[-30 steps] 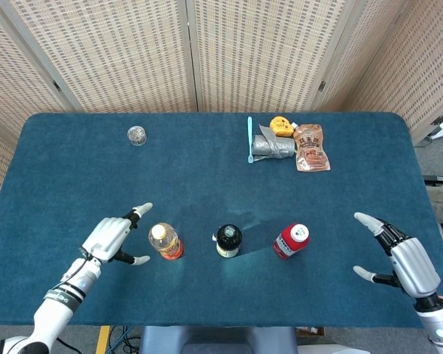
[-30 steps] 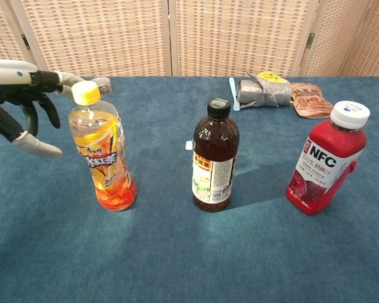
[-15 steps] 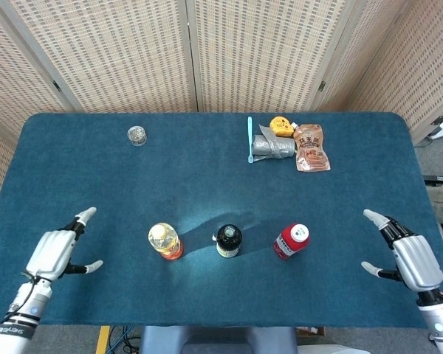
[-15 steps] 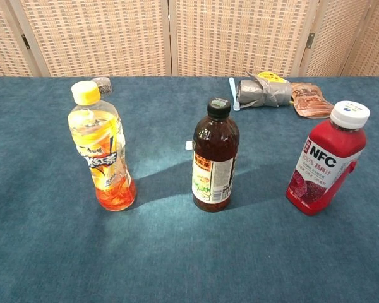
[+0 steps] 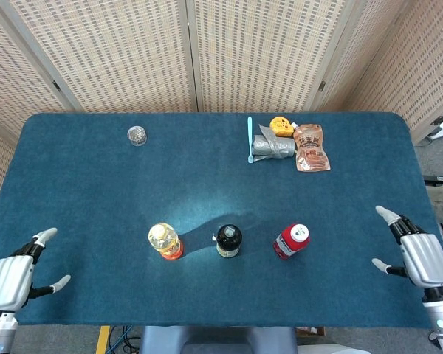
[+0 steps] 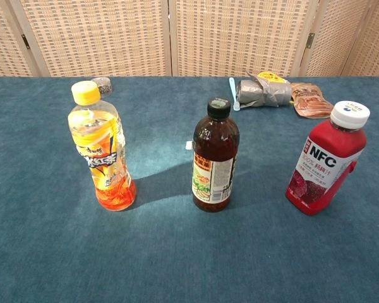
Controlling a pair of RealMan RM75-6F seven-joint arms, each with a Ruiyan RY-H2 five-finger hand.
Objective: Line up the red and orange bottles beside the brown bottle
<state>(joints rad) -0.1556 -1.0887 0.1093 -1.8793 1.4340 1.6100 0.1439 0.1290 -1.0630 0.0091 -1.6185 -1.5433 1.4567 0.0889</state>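
Three bottles stand upright in a row on the blue table [image 5: 96, 177], near its front edge. The brown bottle [image 5: 228, 240] is in the middle, black cap on, label facing the chest camera. The orange bottle [image 5: 165, 241] stands at its 9 o'clock, apart from it, yellow cap on. The red bottle [image 5: 291, 241] stands at the brown bottle's 3 o'clock, also apart, white cap on, its body leaning slightly in the chest view. The gaps on either side look roughly alike, and no bottle touches another.

The left hand [image 5: 11, 279] sits at the table's front left corner, at 9 o'clock from the orange bottle and well apart from it. Its fingers are spread and it holds nothing. The right hand [image 5: 419, 254] sits at the front right edge, at 3 o'clock from the red bottle and well apart. Its fingers are likewise spread with nothing in them. Neither hand shows in the chest view.

Toward the back of the table, at about 12 o'clock from the red bottle, lies a cluster: a silver pouch [image 5: 275, 145], a light blue toothbrush [image 5: 250, 138] just beside it, a yellow tape measure [image 5: 282, 126] and a brown snack packet [image 5: 311, 147]. A small clear glass object [image 5: 136, 135] rests at the back left.
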